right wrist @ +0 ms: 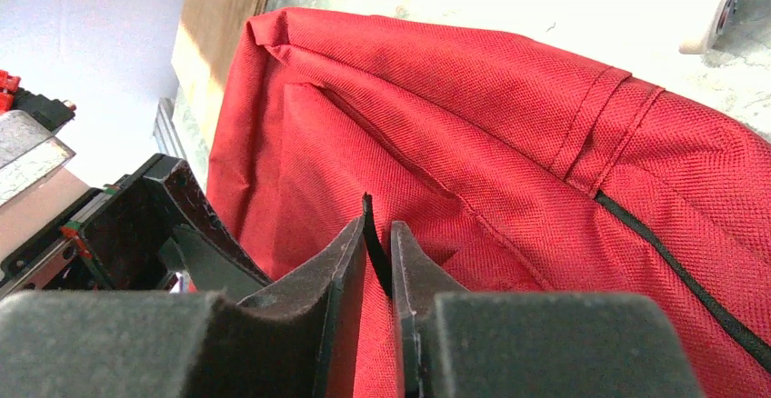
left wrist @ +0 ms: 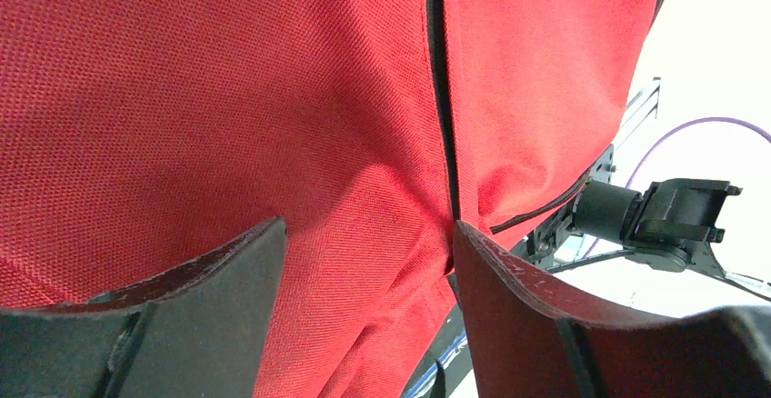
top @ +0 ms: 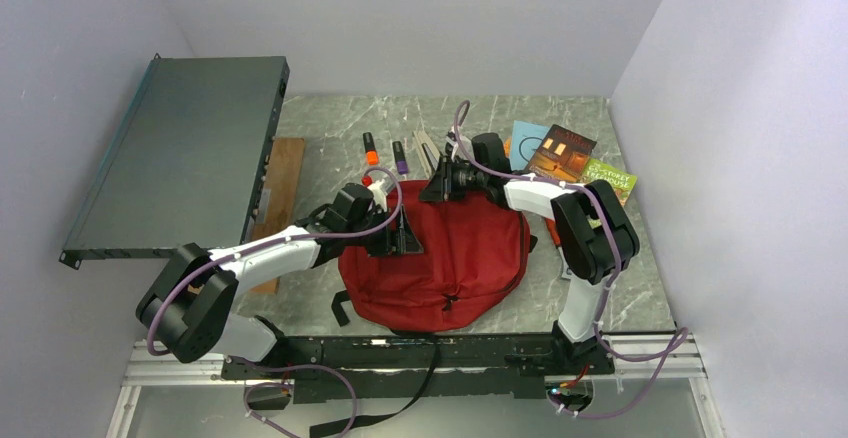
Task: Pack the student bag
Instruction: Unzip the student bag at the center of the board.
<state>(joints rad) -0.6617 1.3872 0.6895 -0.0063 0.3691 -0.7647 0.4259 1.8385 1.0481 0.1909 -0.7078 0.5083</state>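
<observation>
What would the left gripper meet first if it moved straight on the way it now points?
The left gripper would meet the large soft red fabric backpack first: its cloth fills the view just beyond the open jaws, though exact depth is unclear.

My right gripper [right wrist: 380, 234] stood almost closed at the student bag [right wrist: 509, 116]. A thin black tab [right wrist: 369, 221] sat between its fingers [right wrist: 338, 266]. Grip undetermined.

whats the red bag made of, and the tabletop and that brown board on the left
Student bag: coarse woven cloth, probably nylon or polyester, matte; the weave shows clearly in the wrist views.
Tabletop: grey stone look with pale veins, perhaps marble or a printed laminate.
Board: likely wood or veneer, judging by its flat, warm brown tone.
</observation>
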